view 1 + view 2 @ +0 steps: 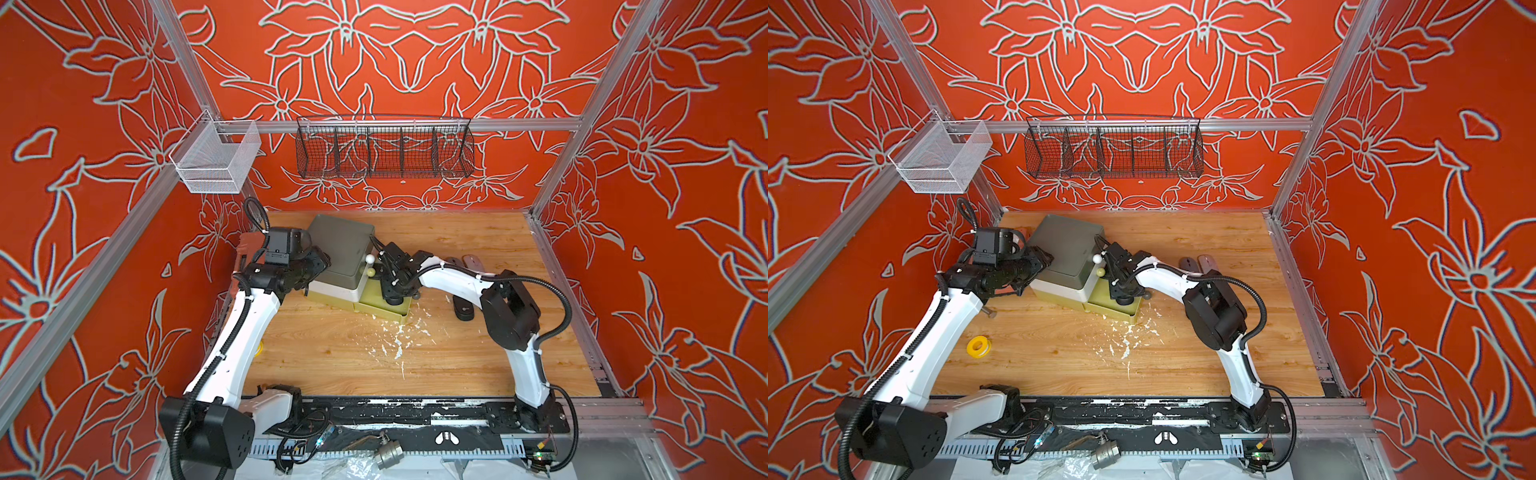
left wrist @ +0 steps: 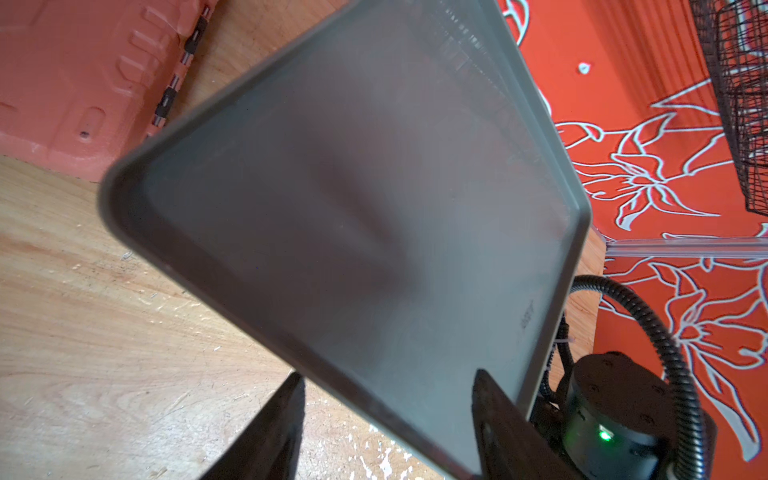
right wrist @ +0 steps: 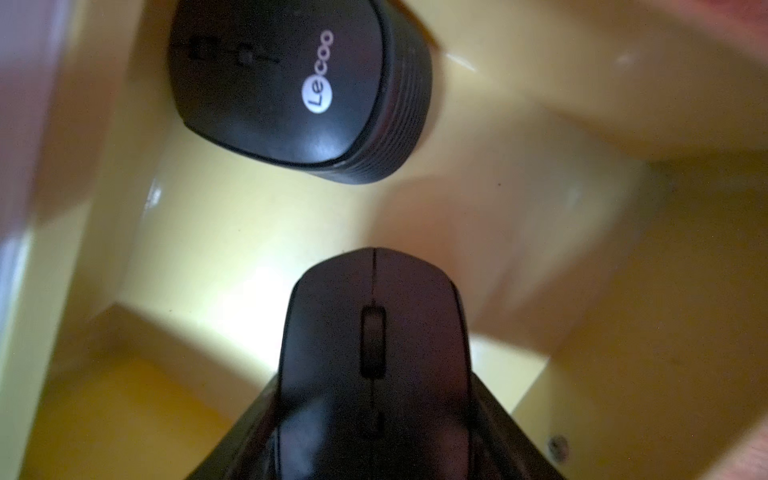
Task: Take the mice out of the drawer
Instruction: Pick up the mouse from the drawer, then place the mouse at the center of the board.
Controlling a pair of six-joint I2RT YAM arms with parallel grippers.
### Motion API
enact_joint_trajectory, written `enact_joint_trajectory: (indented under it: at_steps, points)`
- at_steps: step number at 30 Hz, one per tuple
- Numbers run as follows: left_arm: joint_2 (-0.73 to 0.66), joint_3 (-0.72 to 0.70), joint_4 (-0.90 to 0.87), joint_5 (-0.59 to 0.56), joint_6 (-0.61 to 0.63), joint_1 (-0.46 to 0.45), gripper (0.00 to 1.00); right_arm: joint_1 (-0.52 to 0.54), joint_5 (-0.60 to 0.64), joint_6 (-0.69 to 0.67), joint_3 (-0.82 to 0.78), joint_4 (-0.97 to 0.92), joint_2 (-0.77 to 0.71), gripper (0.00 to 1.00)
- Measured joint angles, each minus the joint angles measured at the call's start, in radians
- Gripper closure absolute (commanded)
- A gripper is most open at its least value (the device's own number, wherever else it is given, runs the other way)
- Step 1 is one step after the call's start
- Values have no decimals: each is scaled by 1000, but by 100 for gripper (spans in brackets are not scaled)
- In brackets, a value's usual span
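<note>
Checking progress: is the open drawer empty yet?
Not empty: the drawer holds a logo mouse and a plain mouse between the right gripper's fingers.

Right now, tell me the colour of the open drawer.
Drawer is yellow, clearest in right wrist view.

Walls were orange-red, printed with large flowers outlined in pale grey. Tabletop was light wood grain, spattered with white flecks at frame centre.

Drawer unit had a grey top and a white middle tier. Its drawer was olive-yellow. One white knob, one yellow-green knob.

In the right wrist view the drawer's inside read bright yellow. Logo mouse, upper left, was matte black with a white round mark and pale lettering. Plain black mouse, lower centre, was black all over.

Wire basket was black, mesh basket white, tape roll yellow.
</note>
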Motion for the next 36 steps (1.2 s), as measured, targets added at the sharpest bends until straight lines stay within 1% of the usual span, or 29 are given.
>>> enact_joint_trajectory:
  at_steps: [13, 17, 21, 28, 36]
  points:
    - [-2, 27, -33, 31, 52, 0, 38, -37, -19, -7, -22, -8, -169, 42]
    - [-2, 47, -50, 46, 80, -7, 38, -82, -26, -34, -27, -21, -208, 42]
    - [-2, 69, -79, 55, 107, -41, 38, -164, -25, -77, -27, -42, -222, 42]
    - [1, 94, -99, 44, 133, -122, 38, -298, -1, -145, -30, -63, -183, 42]
    - [27, 139, -126, 10, 141, -195, 38, -348, 5, -191, -23, -58, -11, 43]
